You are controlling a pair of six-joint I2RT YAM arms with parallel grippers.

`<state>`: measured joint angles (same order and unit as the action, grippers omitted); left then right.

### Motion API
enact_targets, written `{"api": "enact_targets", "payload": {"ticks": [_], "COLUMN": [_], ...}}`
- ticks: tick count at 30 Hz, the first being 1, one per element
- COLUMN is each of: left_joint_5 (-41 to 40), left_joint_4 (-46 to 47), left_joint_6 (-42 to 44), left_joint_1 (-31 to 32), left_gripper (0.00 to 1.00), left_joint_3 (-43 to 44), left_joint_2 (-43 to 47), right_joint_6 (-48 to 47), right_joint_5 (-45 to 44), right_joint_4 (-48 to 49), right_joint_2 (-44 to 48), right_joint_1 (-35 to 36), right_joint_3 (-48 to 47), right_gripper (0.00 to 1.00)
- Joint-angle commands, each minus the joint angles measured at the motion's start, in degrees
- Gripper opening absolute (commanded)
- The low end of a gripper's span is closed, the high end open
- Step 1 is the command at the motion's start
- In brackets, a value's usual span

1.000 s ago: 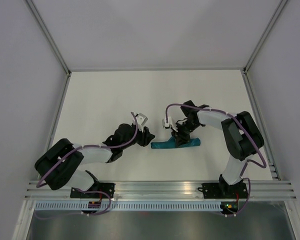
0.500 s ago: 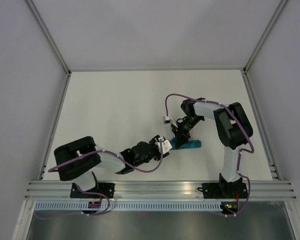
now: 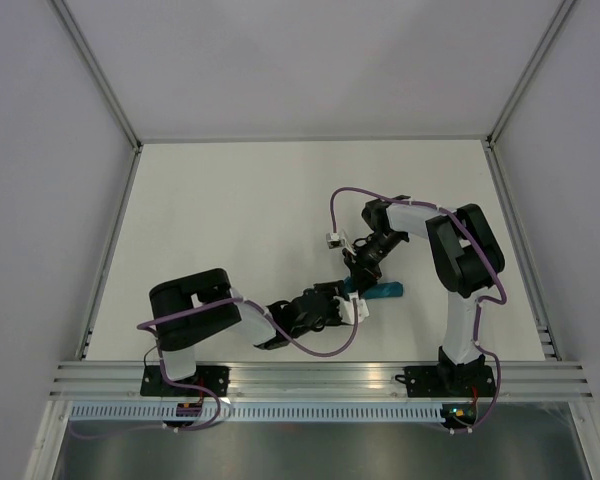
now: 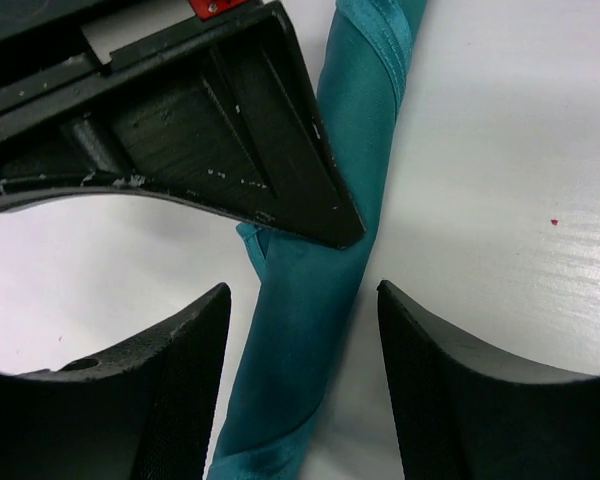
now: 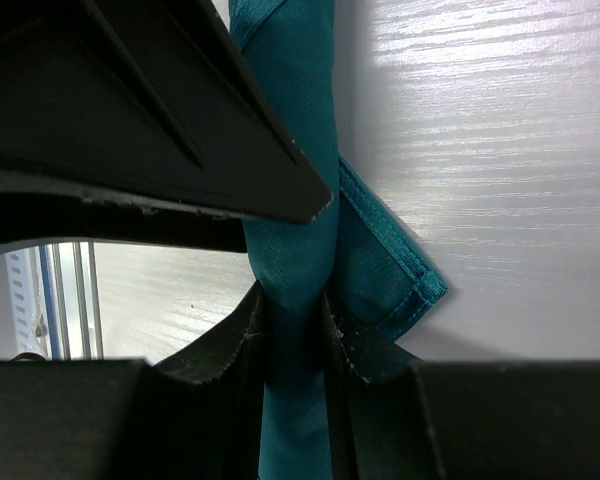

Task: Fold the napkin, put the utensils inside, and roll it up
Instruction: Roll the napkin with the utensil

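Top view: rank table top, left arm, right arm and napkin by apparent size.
1. table top
2. left arm and right arm, too alike to rank
3. napkin, only partly visible

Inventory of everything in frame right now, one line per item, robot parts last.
napkin: one, teal, rolled into a tube, lying on the table right of centre
table: one, white, under everything
rail: one, silver, along the table's near edge, carrying both arm bases
cables: two, purple, one along each arm
left pincer: one, black, open, fingers either side of the napkin roll without touching it
right pincer: one, black, shut on the napkin roll
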<state>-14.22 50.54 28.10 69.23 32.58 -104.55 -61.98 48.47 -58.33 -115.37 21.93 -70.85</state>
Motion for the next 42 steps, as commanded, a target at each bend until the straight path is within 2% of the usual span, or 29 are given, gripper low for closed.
{"api": "enact_targets", "payload": {"ticks": [1,7,11,12,14,17,19,22,23,29,36,42], "left_joint_5": [2.26,4.99,6.92,7.27,7.71,8.33,9.64,11.23,12.27,17.9,24.23,31.08], "left_joint_4": [-3.78,-10.89,-15.11,-15.91,-17.05,-18.81,-22.14,-24.0,-24.18,-28.21,-30.94,-36.83], "left_joint_6": [3.02,0.38,-1.73,-1.9,-2.52,-3.48,-4.71,-5.94,-6.21,-9.02,-12.88,-15.87], "left_joint_1": [0.2,-0.76,-1.64,-1.82,-2.08,-2.61,-3.22,-3.75,-4.19,-6.03,-9.55,-12.54], "left_gripper": [0.65,0.61,0.52,0.46,0.43,0.32,0.22,0.1,0.06,0.02,0.02,0.02], "left_joint_3": [2.22,4.25,5.48,5.74,5.92,6.62,8.02,8.91,8.91,10.22,11.28,15.32], "left_joint_2": [-1.35,-2.41,-2.85,-2.94,-3.2,-3.64,-4.17,-4.34,-4.26,-3.73,-3.73,-4.52], "right_joint_6": [-2.71,-2.89,-3.24,-3.41,-3.77,-4.12,-4.29,-4.3,-4.21,-2.89,-1.04,-3.23], "right_joint_5": [-3.12,-2.94,-2.68,-2.68,-2.41,-2.15,-2.06,-2.06,-2.06,-2.33,-2.33,-0.4], "right_joint_4": [0.85,0.49,-0.3,-0.65,-1.17,-1.97,-2.32,-2.32,-2.32,-1.44,-1.27,-3.2], "right_joint_2": [-2.75,-3.02,-3.54,-3.72,-4.07,-4.51,-4.69,-4.42,-4.16,0.49,6.82,10.07], "right_joint_1": [-0.22,-0.22,-0.22,-0.22,-0.22,-0.31,-0.31,-0.22,-0.31,-1.63,-5.23,-11.47], "right_joint_3": [-0.17,-0.61,-1.22,-1.48,-1.75,-2.36,-2.71,-2.72,-2.72,-3.15,-5.79,-6.5], "right_gripper": [0.18,0.18,0.18,0.18,0.18,0.18,0.2,0.26,0.32,0.56,0.59,0.59]}}
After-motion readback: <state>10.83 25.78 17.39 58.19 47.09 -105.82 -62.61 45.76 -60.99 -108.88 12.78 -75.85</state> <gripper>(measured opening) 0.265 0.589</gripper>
